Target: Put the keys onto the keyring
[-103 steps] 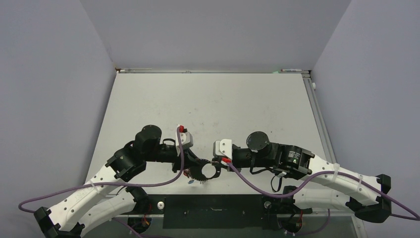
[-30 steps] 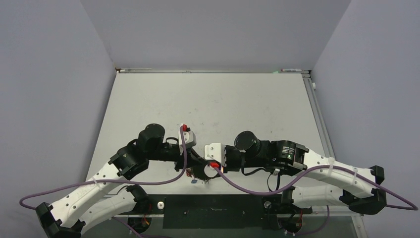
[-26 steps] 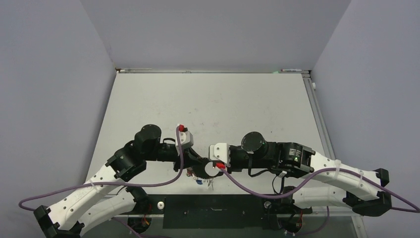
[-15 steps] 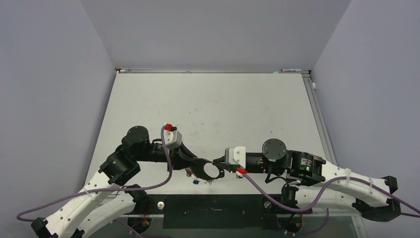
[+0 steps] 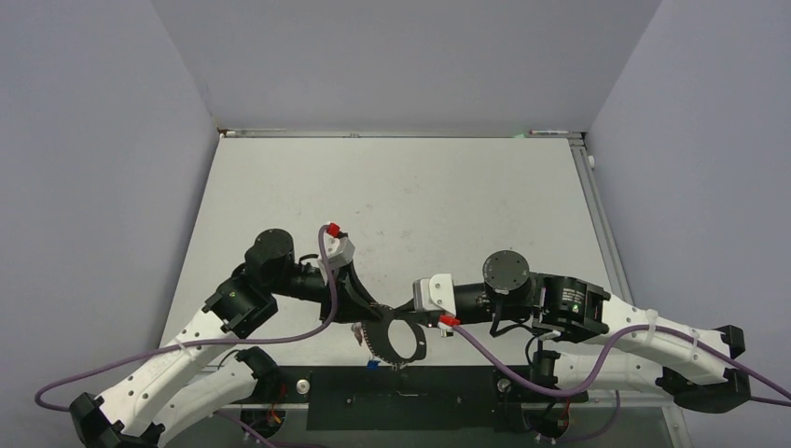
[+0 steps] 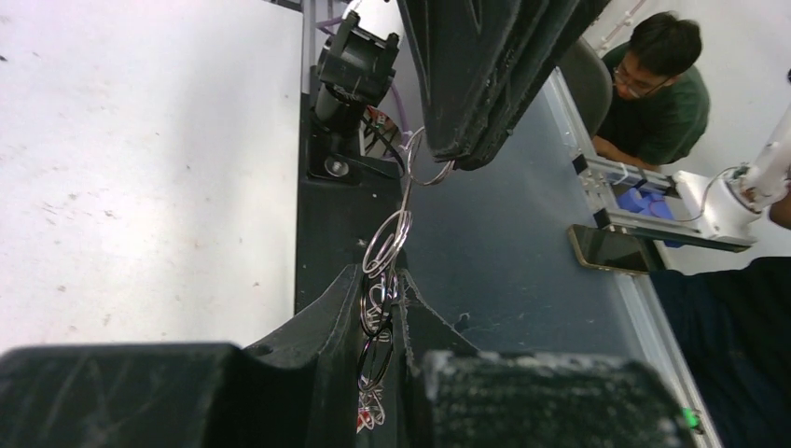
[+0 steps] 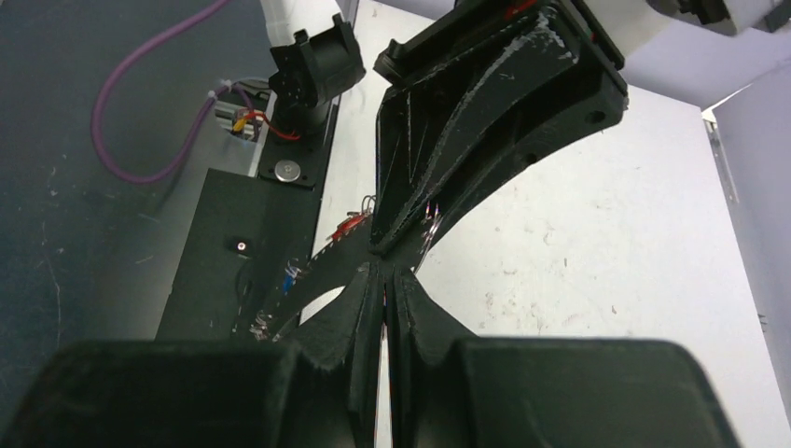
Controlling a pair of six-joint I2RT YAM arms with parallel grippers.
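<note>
My left gripper (image 5: 371,311) and right gripper (image 5: 410,308) meet tip to tip near the table's front edge. The keyring (image 5: 379,343), a large ring that looks dark from above, hangs just below both tips, with a red tag (image 5: 357,329) and a blue tag (image 5: 371,364) beside it. In the left wrist view my left gripper (image 6: 381,280) is shut on the keys (image 6: 377,322), a small dark oval loop with silvery rings chained upward (image 6: 388,245) to the right gripper's fingers (image 6: 485,84). In the right wrist view my right gripper (image 7: 384,273) is shut against the left fingers (image 7: 466,121).
A black base plate (image 5: 466,397) lies along the near edge between the arm bases. Purple cables (image 5: 233,343) trail from both wrists. Grey walls enclose the white table (image 5: 401,205). A person (image 6: 662,84) and a phone (image 6: 611,250) are beyond the table edge.
The left arm has risen slightly and turned. The right arm has risen slightly. The keyring now hangs nearer the front edge and looks larger. Both grippers stay shut.
</note>
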